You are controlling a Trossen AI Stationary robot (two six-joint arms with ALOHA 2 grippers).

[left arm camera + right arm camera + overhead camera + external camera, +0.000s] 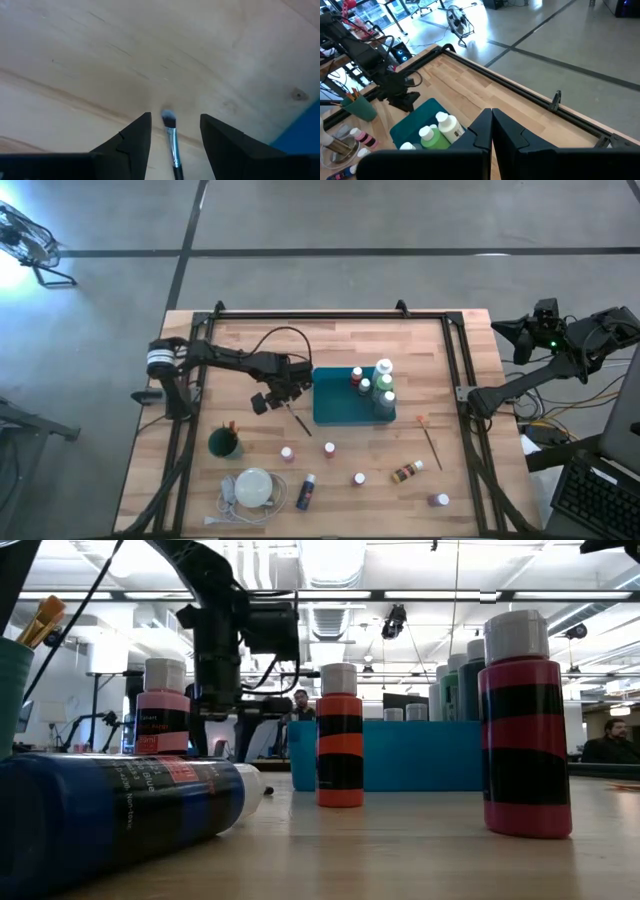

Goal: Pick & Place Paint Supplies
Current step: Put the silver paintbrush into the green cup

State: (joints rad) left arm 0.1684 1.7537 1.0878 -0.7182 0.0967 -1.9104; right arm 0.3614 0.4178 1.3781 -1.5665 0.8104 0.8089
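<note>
A thin dark-handled brush (299, 420) lies flat on the wooden table just left of the teal tray (338, 412). My left gripper (175, 116) points down over the brush's bristle end (168, 118), open, with one finger on each side and touching neither it nor the table. In the high view my left gripper (284, 398) is at the brush's far end. Several white-capped bottles (380, 385) stand in the tray. My right gripper (491, 126) is shut and empty, raised beyond the table's right edge.
A green cup (225, 443) with brushes stands near left. Loose bottles (329, 449) stand and lie along the near side, among them a blue one (306, 492). An orange-tipped brush (431, 439) lies right of the tray. A white disc with a cord (254, 486) sits near the front.
</note>
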